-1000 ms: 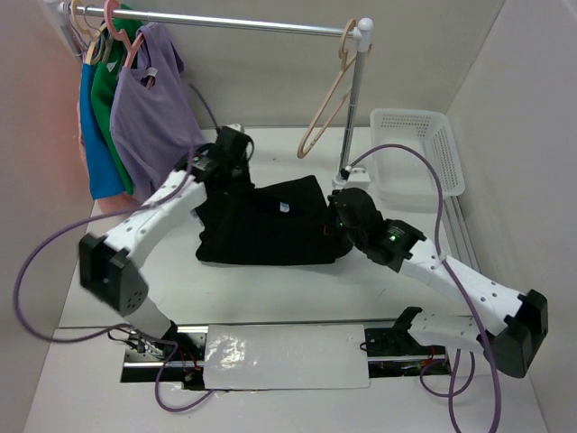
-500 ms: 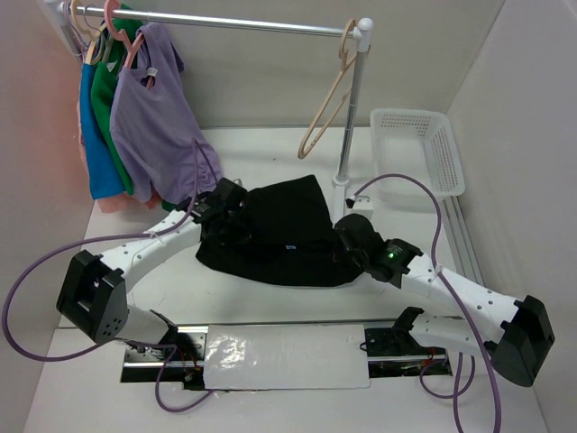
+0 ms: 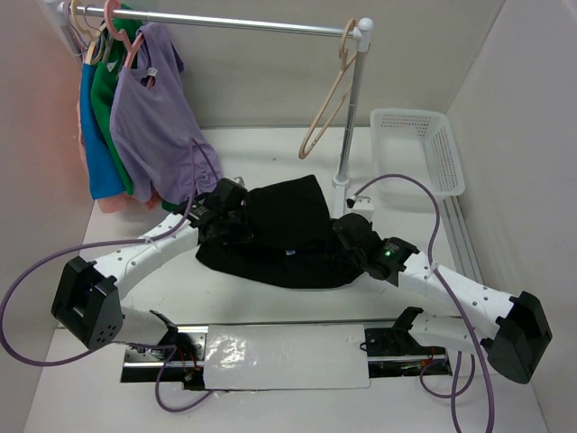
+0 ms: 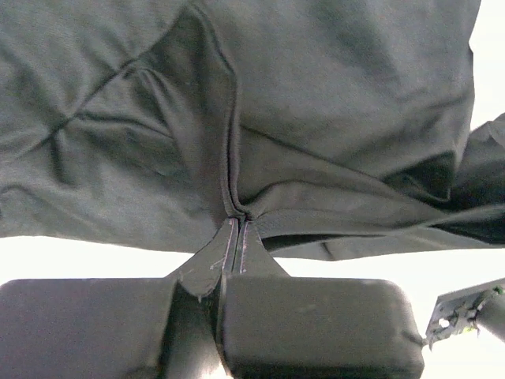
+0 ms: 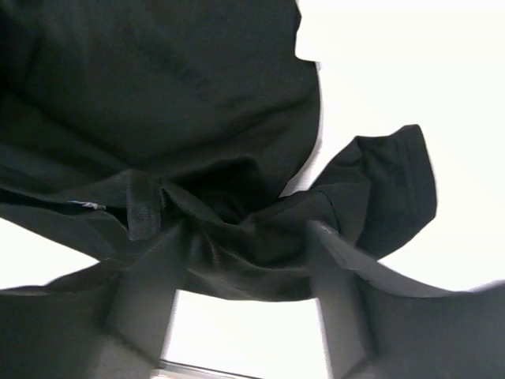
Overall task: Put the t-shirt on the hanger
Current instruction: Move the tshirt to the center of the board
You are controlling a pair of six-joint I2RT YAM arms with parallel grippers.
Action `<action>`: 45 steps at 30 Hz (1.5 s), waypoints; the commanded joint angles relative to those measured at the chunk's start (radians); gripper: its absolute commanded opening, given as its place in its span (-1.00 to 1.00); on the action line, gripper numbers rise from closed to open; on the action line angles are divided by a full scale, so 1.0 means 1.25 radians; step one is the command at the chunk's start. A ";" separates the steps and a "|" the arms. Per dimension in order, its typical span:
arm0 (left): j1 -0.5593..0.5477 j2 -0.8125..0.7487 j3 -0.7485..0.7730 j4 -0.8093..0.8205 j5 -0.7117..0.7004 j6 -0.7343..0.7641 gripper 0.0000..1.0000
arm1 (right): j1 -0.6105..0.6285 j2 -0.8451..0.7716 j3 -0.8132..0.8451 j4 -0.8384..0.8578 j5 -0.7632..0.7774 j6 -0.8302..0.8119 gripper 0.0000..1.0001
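1. T-shirt [image 3: 279, 239] crumpled on table [image 3: 270, 153], frame center.
2. Left gripper [image 4: 237, 229] pinching a t-shirt fold, left side.
3. Right gripper [image 5: 246, 233] spread, fabric between fingers.
4. Hanger [image 3: 326, 104] on rail [image 3: 225, 23], upper right.

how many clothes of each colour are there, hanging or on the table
black t-shirt: 1
purple top: 1
green garment: 1
blue garment: 1
pink garment, mostly hidden behind the others: 1
total: 5

Left pincer [image 4: 237, 225] tight; right pincer [image 5: 245, 230] wide
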 commanded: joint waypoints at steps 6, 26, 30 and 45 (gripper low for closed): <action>-0.043 -0.014 0.051 0.005 0.022 -0.009 -1.00 | 0.019 0.036 0.007 0.044 -0.001 0.084 0.71; -0.052 -0.047 0.044 0.001 0.005 -0.017 -1.00 | 0.215 0.111 0.199 -0.106 0.273 0.171 0.36; -0.052 -0.063 0.037 0.001 -0.002 -0.017 -1.00 | 0.223 0.138 0.192 -0.048 0.244 0.175 0.02; -0.052 -0.095 0.029 -0.014 -0.010 -0.009 -1.00 | 0.169 0.252 0.196 -0.058 0.298 0.193 0.19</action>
